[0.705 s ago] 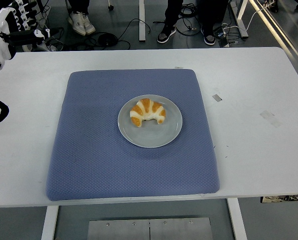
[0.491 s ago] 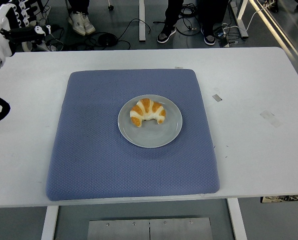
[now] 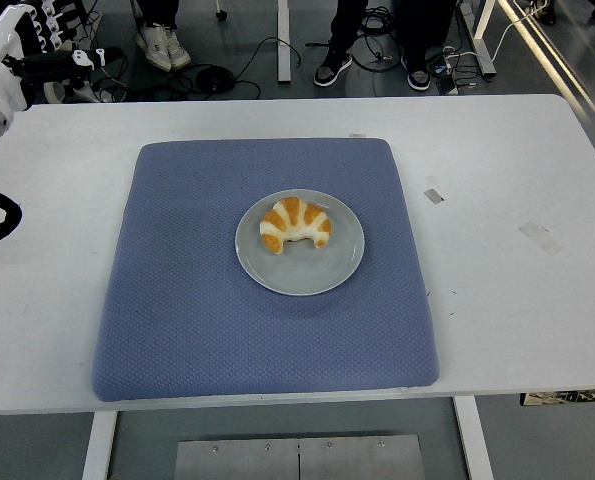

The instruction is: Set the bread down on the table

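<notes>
One hand is in view: the left hand [image 3: 39,45] sits high at the counter's [image 3: 517,170] ten o'clock corner, well apart from everything on the mat. Its fingers [image 3: 85,57] point toward three o'clock and hold nothing, though whether they are spread or curled cannot be told from here. It looks parked clear of the work area, so the reach for the bread seems not yet begun. Moving rightward, a blue mat [image 3: 177,300] covers the counter's middle, probably as a soft, non-slip base for the dish. At the mat's centre lies a round grey plate [image 3: 332,270], and on it, toward the plate's eleven o'clock side, rests the bread [image 3: 294,223], a curved striped roll. Right of the mat the counter carries only small scraps of tape [image 3: 539,234]. No right hand shows.
</notes>
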Robot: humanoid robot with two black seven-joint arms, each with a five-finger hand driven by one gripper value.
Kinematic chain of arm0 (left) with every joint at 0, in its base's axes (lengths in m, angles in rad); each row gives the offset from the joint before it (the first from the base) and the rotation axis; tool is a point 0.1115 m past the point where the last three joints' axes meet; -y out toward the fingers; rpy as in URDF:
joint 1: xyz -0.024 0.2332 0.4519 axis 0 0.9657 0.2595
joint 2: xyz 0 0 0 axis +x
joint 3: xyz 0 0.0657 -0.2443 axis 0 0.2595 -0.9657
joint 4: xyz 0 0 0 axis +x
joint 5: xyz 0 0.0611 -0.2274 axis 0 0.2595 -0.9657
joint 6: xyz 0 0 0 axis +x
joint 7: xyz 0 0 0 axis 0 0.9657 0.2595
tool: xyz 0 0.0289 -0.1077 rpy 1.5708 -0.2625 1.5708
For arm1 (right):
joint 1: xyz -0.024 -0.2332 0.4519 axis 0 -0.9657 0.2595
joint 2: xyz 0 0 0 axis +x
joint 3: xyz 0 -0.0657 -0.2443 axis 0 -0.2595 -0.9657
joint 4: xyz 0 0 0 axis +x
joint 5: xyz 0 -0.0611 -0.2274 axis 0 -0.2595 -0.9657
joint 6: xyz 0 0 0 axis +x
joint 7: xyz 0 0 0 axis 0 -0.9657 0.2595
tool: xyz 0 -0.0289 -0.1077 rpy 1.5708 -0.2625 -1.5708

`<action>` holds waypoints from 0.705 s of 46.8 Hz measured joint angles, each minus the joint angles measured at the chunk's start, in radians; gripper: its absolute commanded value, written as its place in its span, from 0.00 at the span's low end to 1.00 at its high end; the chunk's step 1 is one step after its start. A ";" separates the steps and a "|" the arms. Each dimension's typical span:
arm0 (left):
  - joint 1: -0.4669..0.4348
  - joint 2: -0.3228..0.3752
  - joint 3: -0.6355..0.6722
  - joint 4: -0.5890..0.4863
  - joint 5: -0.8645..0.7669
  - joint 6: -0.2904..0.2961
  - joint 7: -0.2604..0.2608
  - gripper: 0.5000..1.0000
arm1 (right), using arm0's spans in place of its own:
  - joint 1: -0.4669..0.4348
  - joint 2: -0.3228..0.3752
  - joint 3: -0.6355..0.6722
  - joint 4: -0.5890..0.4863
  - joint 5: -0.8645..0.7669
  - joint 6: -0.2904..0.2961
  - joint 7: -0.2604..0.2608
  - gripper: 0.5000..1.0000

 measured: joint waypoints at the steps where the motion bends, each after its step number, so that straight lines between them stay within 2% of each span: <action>1: -0.004 0.001 0.000 0.000 0.000 -0.001 0.010 0.95 | 0.000 0.000 0.000 0.000 0.000 0.000 0.000 1.00; 8: -0.037 0.009 0.021 -0.010 0.012 -0.014 0.110 0.93 | -0.001 0.000 0.000 -0.001 0.000 0.000 0.000 1.00; 13: -0.116 0.035 0.125 -0.014 0.024 -0.015 0.159 0.92 | 0.000 0.000 0.000 0.000 0.000 0.000 0.000 1.00; 19: -0.195 0.033 0.214 -0.017 0.029 -0.005 0.188 0.92 | 0.000 0.000 0.000 0.000 0.000 0.000 0.000 1.00; 27: -0.266 -0.016 0.292 -0.023 0.069 0.010 0.204 0.92 | -0.001 0.000 0.000 0.000 0.000 0.000 0.000 1.00; 33: -0.325 -0.050 0.357 -0.031 0.107 0.019 0.243 0.92 | -0.001 0.000 0.000 0.000 0.000 0.000 0.000 1.00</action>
